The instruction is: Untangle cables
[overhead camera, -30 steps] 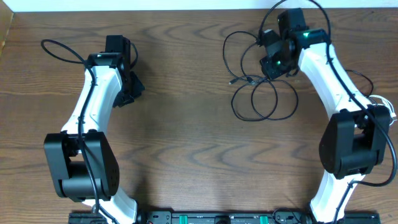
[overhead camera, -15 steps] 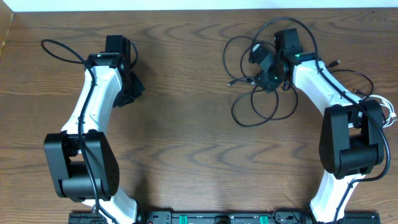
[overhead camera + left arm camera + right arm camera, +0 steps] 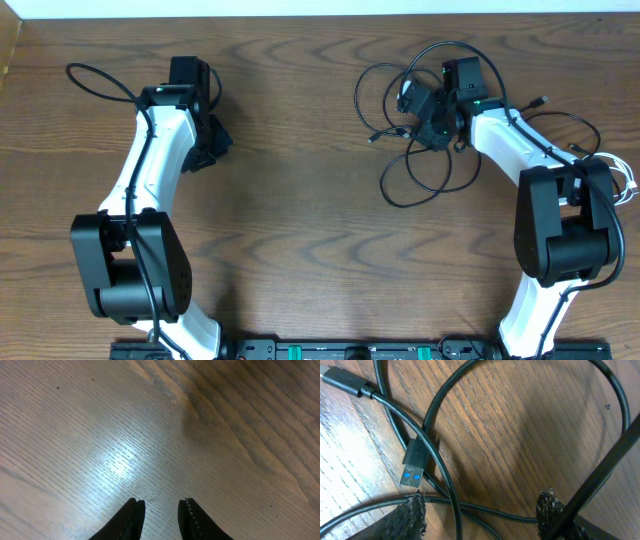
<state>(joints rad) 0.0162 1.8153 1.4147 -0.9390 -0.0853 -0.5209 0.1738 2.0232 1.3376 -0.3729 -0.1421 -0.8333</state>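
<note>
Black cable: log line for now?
black cable: tangled loops, unheld | right gripper: jaws open over it | left gripper: jaws empty

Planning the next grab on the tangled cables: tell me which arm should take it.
Right. Its open tool hangs directly over the black cable loops, with a USB plug beside one finger. The left tool faces only bare table, well away from the tangle.
</note>
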